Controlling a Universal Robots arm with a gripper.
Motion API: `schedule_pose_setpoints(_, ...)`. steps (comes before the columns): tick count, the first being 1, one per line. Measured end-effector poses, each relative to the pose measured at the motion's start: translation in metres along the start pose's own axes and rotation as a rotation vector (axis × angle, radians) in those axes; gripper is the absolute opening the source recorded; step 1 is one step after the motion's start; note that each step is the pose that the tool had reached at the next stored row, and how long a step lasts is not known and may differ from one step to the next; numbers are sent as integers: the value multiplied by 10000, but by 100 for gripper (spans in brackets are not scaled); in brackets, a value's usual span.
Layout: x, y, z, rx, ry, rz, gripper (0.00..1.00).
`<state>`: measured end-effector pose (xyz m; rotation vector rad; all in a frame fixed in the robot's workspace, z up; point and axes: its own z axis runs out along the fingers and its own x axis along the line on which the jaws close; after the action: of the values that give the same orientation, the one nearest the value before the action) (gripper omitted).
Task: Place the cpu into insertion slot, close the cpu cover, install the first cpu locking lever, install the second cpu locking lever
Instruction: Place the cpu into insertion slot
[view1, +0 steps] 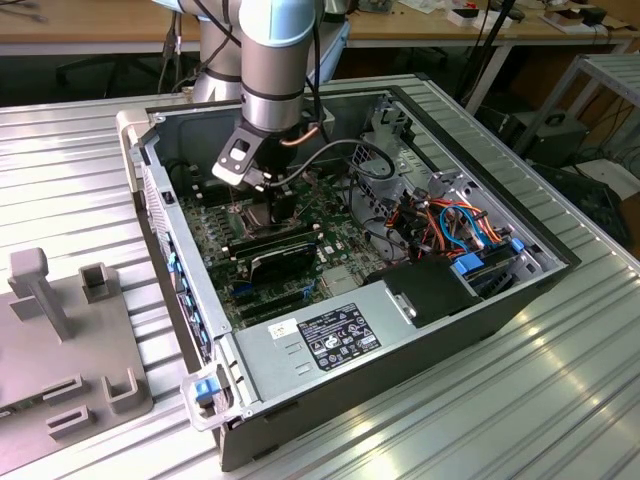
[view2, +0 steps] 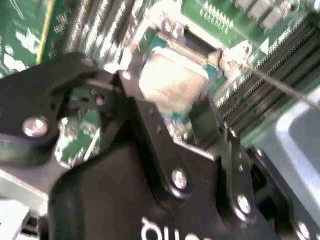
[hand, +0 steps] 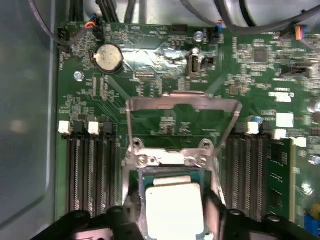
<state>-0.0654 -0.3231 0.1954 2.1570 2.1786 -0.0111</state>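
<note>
- Case (view1: 350, 400): open, mid-table. Arm (view1: 270, 60) reaches down into its far part, toward the exterior view's left.
- Board (hand: 150, 95): green, lies flat in case, w/ memory slots (hand: 87, 175) on either side of slot.
- Gripper (view2: 170, 100): low over slot, fingers (view2: 150, 130) part open around cpu, not gripping it yet.
- Cover (hand: 182, 103): swung open, just beside slot, one end meeting slot's rim.
- Slot (hand: 170, 159): directly under gripper, uncovered.
- Cpu (hand: 174, 207): between fingers, at/over slot; can't tell if seated.
- Handling (my guess): cpu is light, stiff, w/ a smooth metal top, prob. slippery. Slot looks delicate. Hold by edges only, keep level, no force.
</note>
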Motion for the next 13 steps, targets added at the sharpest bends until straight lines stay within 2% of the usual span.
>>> schedule_pose_setpoints(2,-3,-2,-5,9,-15,0,67)
schedule_pose_setpoints(13,-3,4,-5,9,-16,5,67)
